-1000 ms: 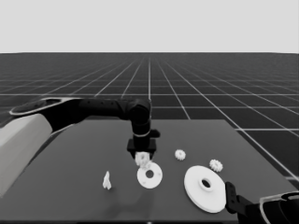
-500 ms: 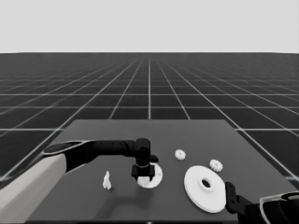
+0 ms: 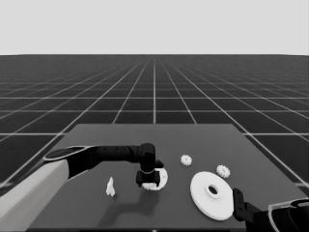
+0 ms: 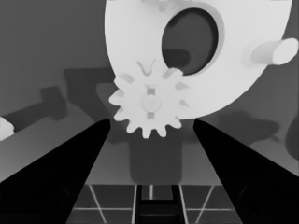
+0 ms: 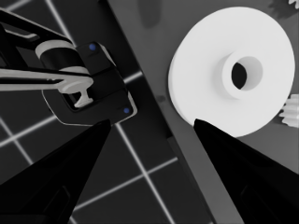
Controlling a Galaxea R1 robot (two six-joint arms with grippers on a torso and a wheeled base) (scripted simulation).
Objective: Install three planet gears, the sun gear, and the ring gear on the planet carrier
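Left gripper [image 3: 149,182] is sitting low over the smaller round part [image 3: 161,177], mid-table, arm reaching in from the left. In the left wrist view its fingers [image 4: 56,177] are standing wide apart with nothing between them; a gear [image 4: 149,103] is lying flat on the smaller round part's edge, on a peg by the look of it, between the fingers' lines and just past the tips, touching neither. So the jaws are open and holding nothing; my read is that this gear is seated. A bare peg [image 4: 273,51] is sticking up farther round the part's rim, so more gears are due. Loose gears: one [image 3: 186,160] just behind-right of the smaller part, another [image 3: 223,170] farther right, touching or nearly touching the larger round part [image 3: 212,195]. Gears are round, no long axis, so approach angle is free. Left gripper is nearer the first gear, and the room between is open table. Thin white piece [image 3: 110,187] is standing left of the gripper, apart. Right gripper [image 5: 152,123] is waiting at the table's front-right corner, fingers spread, empty, with the larger part's rim just past one fingertip and the table edge running between the fingers. Risk: clipping the seated gear while lifting out.
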